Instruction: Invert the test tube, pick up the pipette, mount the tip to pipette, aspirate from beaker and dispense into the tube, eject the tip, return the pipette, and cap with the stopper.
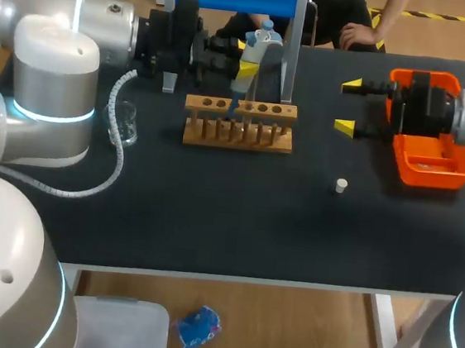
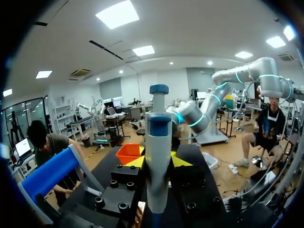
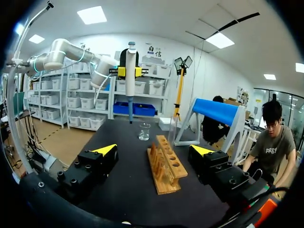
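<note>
1. The left gripper (image 1: 248, 58) is closed on the pipette (image 2: 158, 137). Its yellow tips press the body from two sides, and the pipette stands upright.
2. The pipette hangs in the air on the robot's side of the wooden rack (image 1: 237, 133), with its blue lower end pointing down. The beaker (image 3: 144, 131) stands well apart, on the left arm's side.
3. I cannot tell for sure whether a tip is already on, nor which hole has the test tube. My judgement is that this step is the travel of the pipette to its next target.
4. To do it well, hold the pipette vertical and line its end over the target first. Only then go down, straight and slowly, because a tilted end can hit the rack's edge or the glass.
5. The grip must stay firm on the body, below the blue plunger, so that the plunger is not pressed by mistake.
6. The right gripper (image 1: 348, 106) is wide open and holds nothing. It sits near the orange bin (image 1: 432, 174), with the white stopper (image 1: 341, 185) on the table just in front. It should wait there, clear of the rack.
</note>
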Tool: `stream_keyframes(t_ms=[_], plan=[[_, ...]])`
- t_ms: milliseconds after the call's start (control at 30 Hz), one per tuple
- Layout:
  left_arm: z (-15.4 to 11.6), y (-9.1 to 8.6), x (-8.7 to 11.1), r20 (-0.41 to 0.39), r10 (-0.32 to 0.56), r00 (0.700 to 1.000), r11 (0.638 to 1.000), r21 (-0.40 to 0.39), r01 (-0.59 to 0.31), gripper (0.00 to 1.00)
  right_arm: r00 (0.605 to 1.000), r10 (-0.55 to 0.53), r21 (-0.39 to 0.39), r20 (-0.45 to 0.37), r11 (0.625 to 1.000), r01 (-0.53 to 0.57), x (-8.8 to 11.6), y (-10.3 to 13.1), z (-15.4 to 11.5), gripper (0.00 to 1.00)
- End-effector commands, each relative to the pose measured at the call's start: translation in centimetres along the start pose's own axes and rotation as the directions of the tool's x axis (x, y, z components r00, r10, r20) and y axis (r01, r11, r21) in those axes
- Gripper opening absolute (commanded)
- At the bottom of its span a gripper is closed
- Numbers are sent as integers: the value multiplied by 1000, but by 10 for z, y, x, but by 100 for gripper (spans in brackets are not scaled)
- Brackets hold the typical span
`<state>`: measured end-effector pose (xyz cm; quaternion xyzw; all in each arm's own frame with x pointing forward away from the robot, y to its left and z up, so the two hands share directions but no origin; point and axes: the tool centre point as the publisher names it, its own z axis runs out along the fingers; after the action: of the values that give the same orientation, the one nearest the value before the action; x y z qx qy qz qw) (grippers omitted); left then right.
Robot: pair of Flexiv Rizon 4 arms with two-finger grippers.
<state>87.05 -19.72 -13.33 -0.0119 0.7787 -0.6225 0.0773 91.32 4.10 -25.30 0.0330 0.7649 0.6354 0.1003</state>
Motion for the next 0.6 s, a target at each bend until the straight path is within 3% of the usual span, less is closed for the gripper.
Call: stream_keyframes(t_ms=[33, 600], plan=[[-1, -1, 0, -1, 0, 1000, 1000, -1, 0, 0, 1000, 0, 1, -2, 1000, 0, 0, 0, -1, 100], [-38, -3, -83, 136, 24, 990, 999, -49, -18, 0, 993, 27, 52, 115, 998, -33, -72, 31, 54, 100]])
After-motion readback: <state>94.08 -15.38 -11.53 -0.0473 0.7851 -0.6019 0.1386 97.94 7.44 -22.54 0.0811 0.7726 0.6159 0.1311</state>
